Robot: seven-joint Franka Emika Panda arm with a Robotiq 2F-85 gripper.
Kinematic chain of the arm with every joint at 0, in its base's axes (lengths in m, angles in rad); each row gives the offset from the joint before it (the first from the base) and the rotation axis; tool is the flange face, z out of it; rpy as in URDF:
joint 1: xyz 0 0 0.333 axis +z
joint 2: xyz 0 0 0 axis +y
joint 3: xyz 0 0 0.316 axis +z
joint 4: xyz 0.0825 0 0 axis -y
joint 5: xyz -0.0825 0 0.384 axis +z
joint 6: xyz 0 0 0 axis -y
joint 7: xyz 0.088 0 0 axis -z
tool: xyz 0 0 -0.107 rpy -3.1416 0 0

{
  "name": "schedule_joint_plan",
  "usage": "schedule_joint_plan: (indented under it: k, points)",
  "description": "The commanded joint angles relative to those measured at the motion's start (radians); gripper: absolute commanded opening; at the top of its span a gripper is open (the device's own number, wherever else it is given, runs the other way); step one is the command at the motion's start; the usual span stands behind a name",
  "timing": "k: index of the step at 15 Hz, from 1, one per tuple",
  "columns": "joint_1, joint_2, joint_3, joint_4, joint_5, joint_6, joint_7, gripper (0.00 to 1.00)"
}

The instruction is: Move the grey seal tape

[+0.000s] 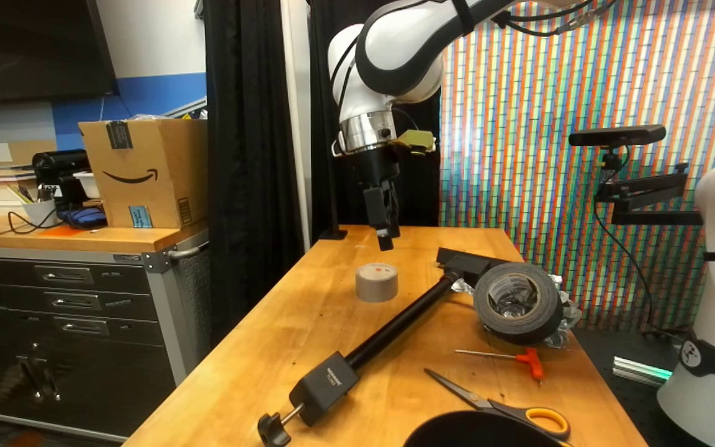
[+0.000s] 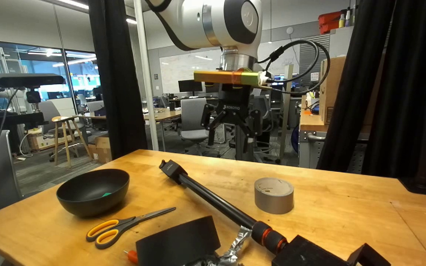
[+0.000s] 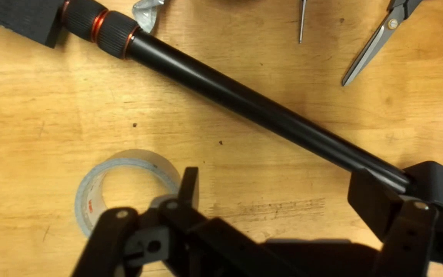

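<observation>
The grey seal tape (image 1: 377, 286) lies flat on the wooden table with its hole facing up. It also shows in an exterior view (image 2: 274, 199) and at the lower left of the wrist view (image 3: 83, 196), where a gripper finger partly covers it. My gripper (image 1: 387, 241) is held in the air above the table, apart from the tape. It also shows in an exterior view (image 2: 229, 143). In the wrist view my gripper (image 3: 275, 184) has its fingers wide apart with nothing between them but bare table below.
A black pole with end blocks (image 1: 404, 316) lies diagonally beside the tape. A large black tape roll (image 1: 519, 303), crumpled foil (image 2: 237, 245), an orange-handled tool (image 1: 530, 361), scissors (image 2: 124, 225) and a black bowl (image 2: 93, 194) are also on the table.
</observation>
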Motion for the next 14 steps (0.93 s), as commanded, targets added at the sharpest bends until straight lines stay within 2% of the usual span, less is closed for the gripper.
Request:
schedule_joint_plan:
  k: [1, 14]
  points:
    - [-0.016, 0.044, -0.011, 0.059, -0.017, -0.021, -0.039, 1.0]
    - [-0.07, 0.197, -0.029, 0.168, -0.032, -0.03, -0.151, 1.0]
